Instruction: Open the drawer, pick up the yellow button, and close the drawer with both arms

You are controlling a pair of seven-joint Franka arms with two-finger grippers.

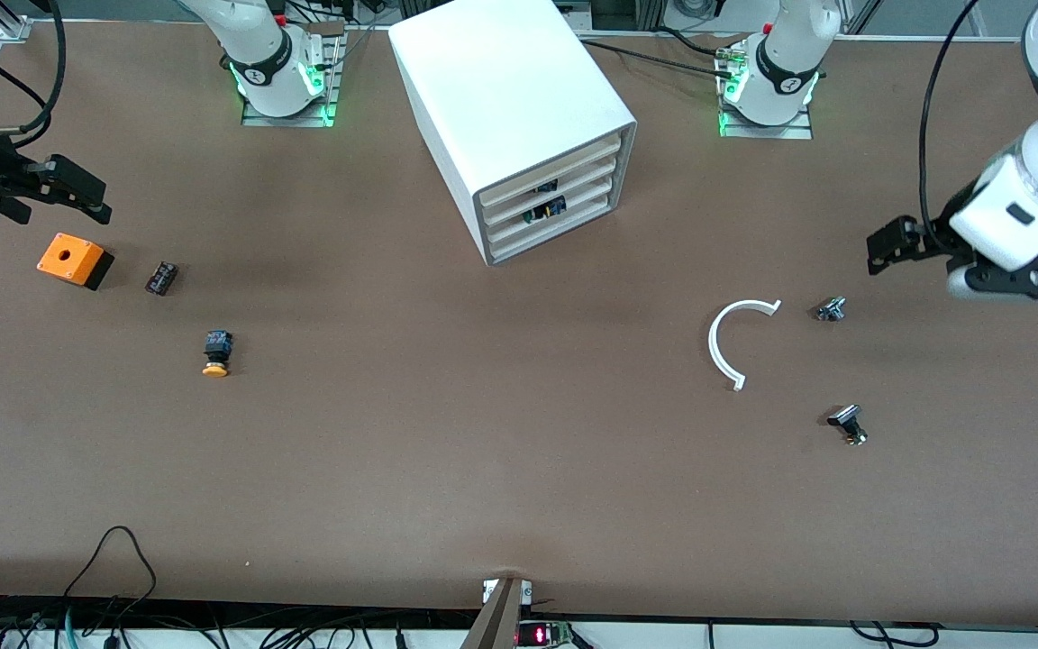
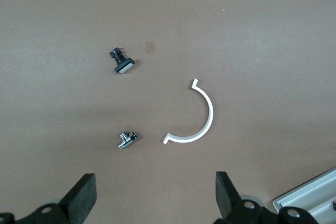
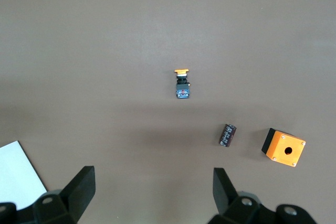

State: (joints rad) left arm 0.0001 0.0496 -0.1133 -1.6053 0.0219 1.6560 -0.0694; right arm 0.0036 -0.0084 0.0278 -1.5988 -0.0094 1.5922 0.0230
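Left arm moving, right arm waiting, both grippers wide and empty: left gripper (image 1: pixel 884 248) at left arm's end, right gripper (image 1: pixel 77 191) over orange box (image 1: pixel 74 260) | drawers (image 1: pixel 548 210) all shut | button (image 1: pixel 216 352) lies on table, near right arm's end | task looks finished, retreat slowly.

- The cabinet (image 1: pixel 519 117) shows only dark, unreadable shapes in the slots of its 4 drawers.
- The left gripper (image 1: pixel 888 245) and right gripper (image 1: pixel 77 189) arms run off the front view's edges.
- In the left wrist view, 1 cabinet corner (image 2: pixel 310 198) is cut off.
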